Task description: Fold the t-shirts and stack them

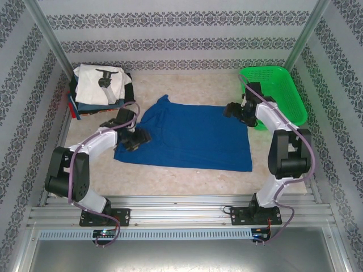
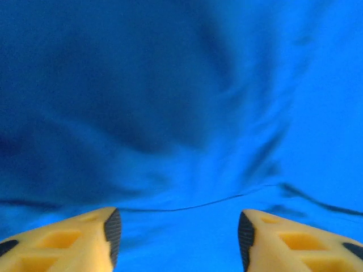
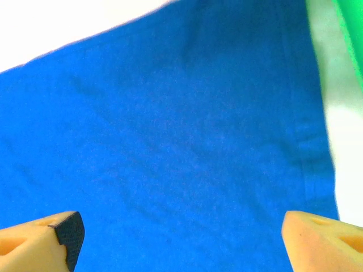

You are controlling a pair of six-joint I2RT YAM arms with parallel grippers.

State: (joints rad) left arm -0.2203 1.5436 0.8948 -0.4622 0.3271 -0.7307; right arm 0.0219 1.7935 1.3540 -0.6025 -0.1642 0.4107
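Hovering left gripper (image 2: 178,229) part-spread, right gripper (image 3: 182,226) wide, both empty, over blue shirt (image 1: 193,136) spread flat between stack (image 1: 99,85) and basket (image 1: 272,90). Seems pre-fold; next, pinch opposite edges, fold across.

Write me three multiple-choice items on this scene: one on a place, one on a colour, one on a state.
1. Where is the green basket?
A. far right of the table
B. far left
C. between the arm bases

2. What colour is the spread-out t-shirt?
A. white
B. blue
C. red

3. How is the right claw?
A. shut on the basket
B. shut on a white shirt
C. open over the t-shirt

Key:
1 A, it sits at the far right in the top view.
2 B, blue cloth spans the table's middle.
3 C, its fingers stand wide apart with only flat cloth beyond.
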